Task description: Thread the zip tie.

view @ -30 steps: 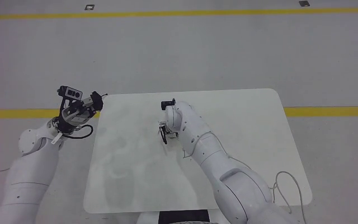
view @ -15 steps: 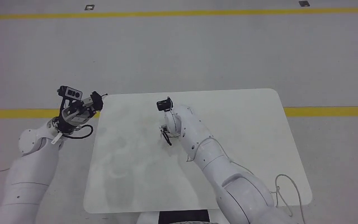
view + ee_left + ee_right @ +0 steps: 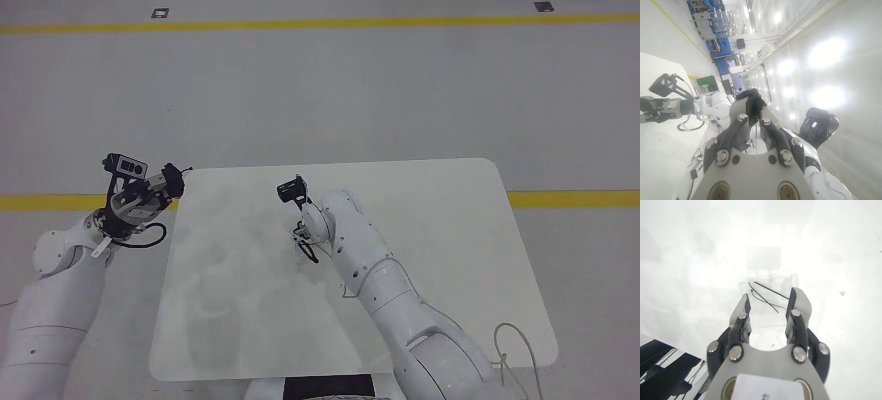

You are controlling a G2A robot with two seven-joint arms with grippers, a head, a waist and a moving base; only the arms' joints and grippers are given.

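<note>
The right gripper (image 3: 770,294) hangs spread wide over three black zip ties (image 3: 772,291) on a clear sheet (image 3: 772,317), mid table (image 3: 440,230). By the far left corner, the left gripper (image 3: 752,98) pinches a thin black strip (image 3: 756,136).

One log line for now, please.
right claw: open, above zip ties on clear tray | left claw: shut, by table left edge

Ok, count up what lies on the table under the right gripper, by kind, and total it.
Black zip ties: 3, as best the crossing strands can be told apart
Clear tray: 1
Total: 4
</note>
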